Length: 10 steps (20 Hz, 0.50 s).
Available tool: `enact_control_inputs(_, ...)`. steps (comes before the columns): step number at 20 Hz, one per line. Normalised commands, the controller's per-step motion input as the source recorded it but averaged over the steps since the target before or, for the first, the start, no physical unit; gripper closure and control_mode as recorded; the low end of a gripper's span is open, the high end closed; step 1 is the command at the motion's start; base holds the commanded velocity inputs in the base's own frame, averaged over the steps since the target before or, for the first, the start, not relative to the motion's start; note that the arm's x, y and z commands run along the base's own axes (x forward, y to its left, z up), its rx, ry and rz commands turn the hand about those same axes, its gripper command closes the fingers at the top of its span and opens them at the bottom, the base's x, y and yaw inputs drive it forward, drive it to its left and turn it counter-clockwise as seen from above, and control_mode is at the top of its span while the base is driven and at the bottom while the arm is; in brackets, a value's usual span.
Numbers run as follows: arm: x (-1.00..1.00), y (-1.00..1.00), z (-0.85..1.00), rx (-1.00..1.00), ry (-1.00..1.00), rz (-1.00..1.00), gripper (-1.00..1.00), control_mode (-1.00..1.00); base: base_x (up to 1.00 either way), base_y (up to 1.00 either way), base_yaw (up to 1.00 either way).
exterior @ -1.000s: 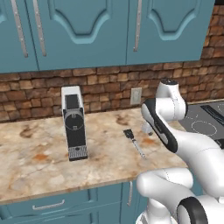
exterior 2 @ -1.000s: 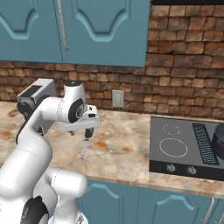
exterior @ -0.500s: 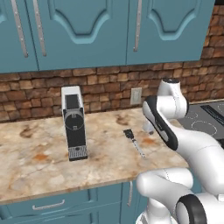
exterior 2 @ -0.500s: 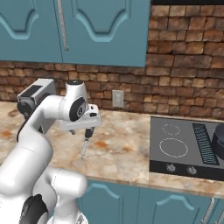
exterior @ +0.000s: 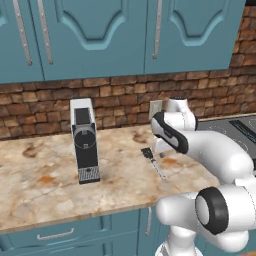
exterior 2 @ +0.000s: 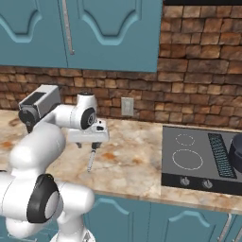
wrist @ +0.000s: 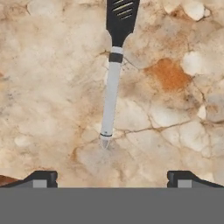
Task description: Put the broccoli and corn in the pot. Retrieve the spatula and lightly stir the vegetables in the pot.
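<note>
Even, bright rendered light, soft faint shadows, no glare, slightly coarse hand view

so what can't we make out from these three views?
- Pot: right base view, cut off by the right edge; its contents can't be told.
- Spatula: hand view, head runs off the top edge.
- Gripper: hand view, just the two fingertips above the bottom band, wide apart; in the left base view the arm hides it.
- Stove knob markings: right base view, too small.

Matt black-headed spatula (wrist: 113, 65) on glossy mottled stone counter (wrist: 175, 109)
</note>
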Motion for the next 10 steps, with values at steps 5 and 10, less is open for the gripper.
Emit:
enact_control_inputs(5,0.02,0.11,-0.25,0.02,-0.03,-0.05,-1.00,-1.00,0.00,0.00,0.00)
enact_control_inputs(10,0.01,-0.01,-0.35,0.00,-0.02,0.00,-1.00,-1.00,0.00,0.00,0.00)
